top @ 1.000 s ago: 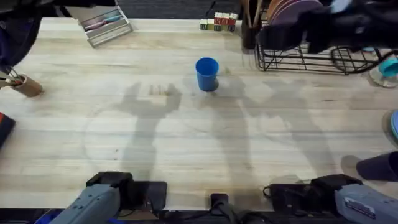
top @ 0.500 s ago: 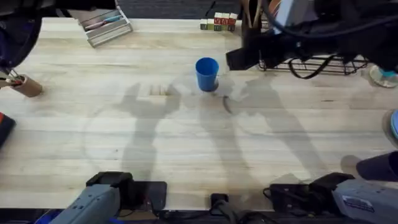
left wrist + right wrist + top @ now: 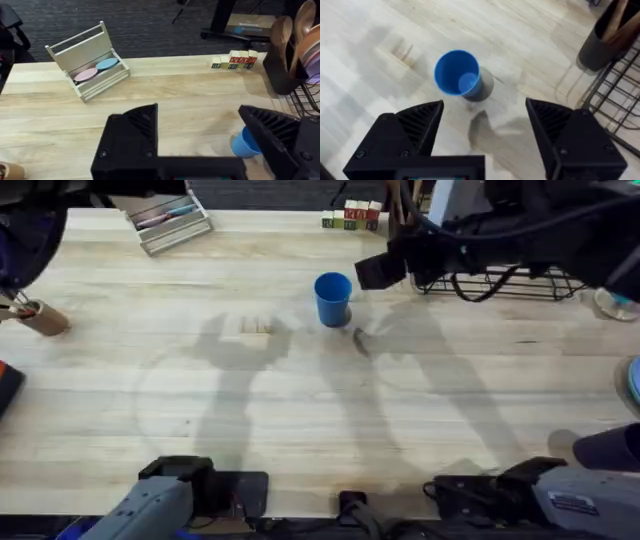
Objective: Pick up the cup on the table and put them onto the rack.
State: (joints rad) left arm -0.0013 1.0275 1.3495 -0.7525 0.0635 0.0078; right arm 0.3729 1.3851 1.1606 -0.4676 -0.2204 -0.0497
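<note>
The bright-blue cup point(image 3: 333, 298) stands upright on the wooden table point(image 3: 300, 410), toward the far middle. My right gripper point(image 3: 374, 271) hangs just to its right and slightly behind, reaching in from the rack side. In the right wrist view the cup point(image 3: 457, 73) lies ahead of the open right gripper point(image 3: 485, 104), not between the fingers. The black wire rack point(image 3: 500, 282) sits at the far right, partly hidden by the right arm. My left gripper point(image 3: 197, 111) is open and holds nothing, high above the table, with the cup point(image 3: 243, 144) off beside its right finger.
A pale wooden slatted tray point(image 3: 165, 222) sits at the far left, a row of letter blocks point(image 3: 350, 217) at the far edge. A dark utensil holder point(image 3: 607, 42) stands beside the rack's wires point(image 3: 615, 95). A brown object point(image 3: 40, 316) lies at the left edge.
The right arm has swung left from over the rack and come down toward the cup. The cup has not moved.
</note>
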